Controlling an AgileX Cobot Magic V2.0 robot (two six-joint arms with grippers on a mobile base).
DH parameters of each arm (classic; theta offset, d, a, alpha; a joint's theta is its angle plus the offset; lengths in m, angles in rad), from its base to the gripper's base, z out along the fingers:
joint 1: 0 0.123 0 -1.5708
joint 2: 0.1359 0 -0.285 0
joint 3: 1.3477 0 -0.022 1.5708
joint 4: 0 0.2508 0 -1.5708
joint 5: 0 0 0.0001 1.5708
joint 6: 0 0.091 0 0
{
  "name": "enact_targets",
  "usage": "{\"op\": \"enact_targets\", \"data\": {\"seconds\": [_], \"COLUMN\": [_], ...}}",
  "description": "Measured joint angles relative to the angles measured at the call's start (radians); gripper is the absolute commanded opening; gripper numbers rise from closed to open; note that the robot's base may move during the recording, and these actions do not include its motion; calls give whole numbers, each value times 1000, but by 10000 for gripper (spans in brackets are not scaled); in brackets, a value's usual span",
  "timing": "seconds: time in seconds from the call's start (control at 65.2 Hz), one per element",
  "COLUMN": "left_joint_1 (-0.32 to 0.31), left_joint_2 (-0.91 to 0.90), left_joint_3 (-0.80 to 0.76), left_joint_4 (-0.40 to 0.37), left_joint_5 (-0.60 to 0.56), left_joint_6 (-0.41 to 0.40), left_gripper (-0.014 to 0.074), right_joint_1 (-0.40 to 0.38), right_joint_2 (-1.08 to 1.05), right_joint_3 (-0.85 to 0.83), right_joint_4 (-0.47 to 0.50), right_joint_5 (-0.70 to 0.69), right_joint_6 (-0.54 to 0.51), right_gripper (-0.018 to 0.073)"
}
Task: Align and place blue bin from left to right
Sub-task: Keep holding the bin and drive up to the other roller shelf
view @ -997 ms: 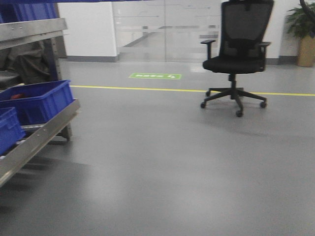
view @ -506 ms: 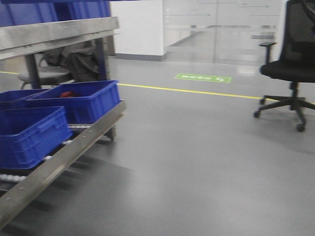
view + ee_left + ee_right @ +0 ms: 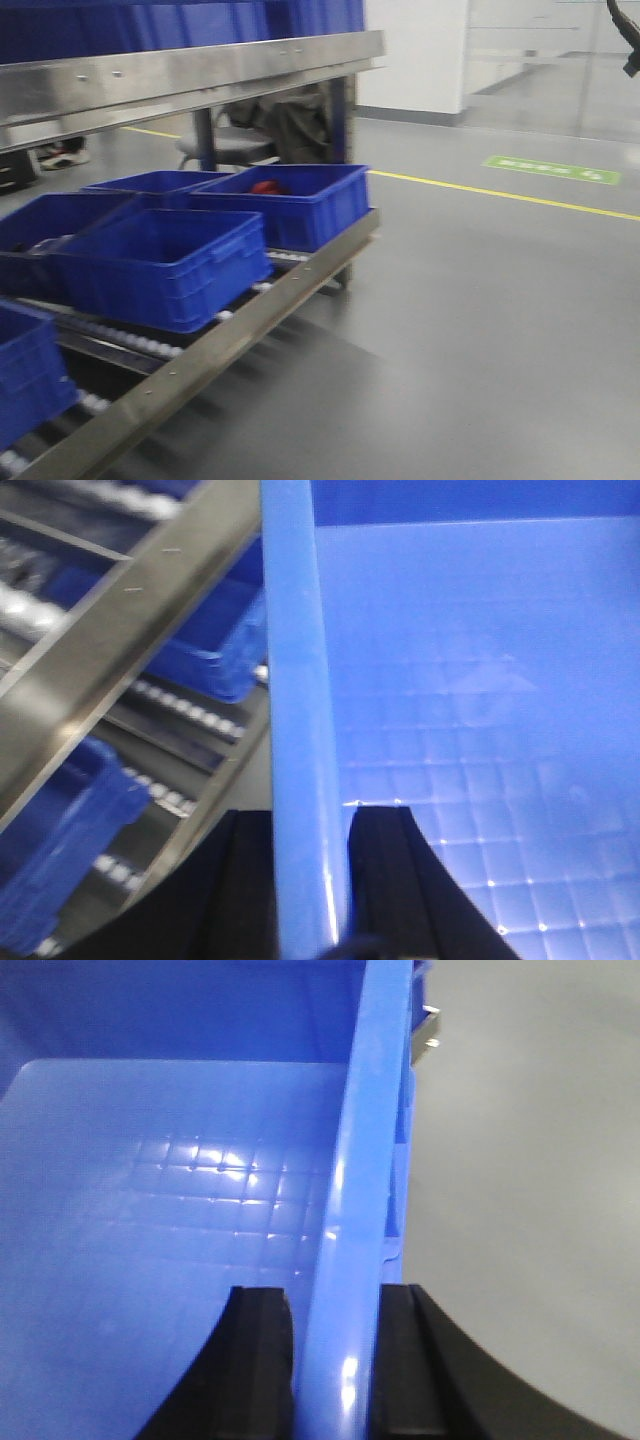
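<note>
In the left wrist view my left gripper (image 3: pixel 310 815) is shut on the left wall of an empty blue bin (image 3: pixel 470 680), one black finger (image 3: pixel 245 880) outside the rim and one inside. The right wrist view shows the same blue bin (image 3: pixel 150 1210), where my right gripper (image 3: pixel 335 1295) is shut on the right wall in the same way. Neither gripper shows in the front view. There, a steel roller rack (image 3: pixel 250 320) on the left carries more blue bins, one near (image 3: pixel 165 265) and one farther back (image 3: pixel 300 205) with a red item (image 3: pixel 268 187) inside.
An upper steel shelf (image 3: pixel 190 65) carries more blue bins (image 3: pixel 180 20). A grey chair (image 3: pixel 225 145) with dark clothing stands behind the rack. Grey floor with a yellow line (image 3: pixel 500 192) and a green marking (image 3: pixel 555 170) spreads to the right. The rack's rollers (image 3: pixel 170 695) lie below the held bin.
The front view has swung left: the black office chair has left the frame and the rack with its bins has come in from the left and looks closer.
</note>
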Motion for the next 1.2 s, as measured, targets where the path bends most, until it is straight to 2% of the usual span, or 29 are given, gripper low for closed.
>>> {"op": "enact_targets", "data": {"seconds": [1.196], "left_joint_1": [0], "left_joint_2": [0], "left_joint_3": [0], "left_joint_4": [0], "left_joint_5": [0], "left_joint_6": [0], "left_gripper": [-9], "right_joint_1": [0], "right_joint_2": [0], "right_joint_3": [0], "right_joint_4": [3], "right_joint_5": [0], "right_joint_6": [2], "right_gripper": [-81]}}
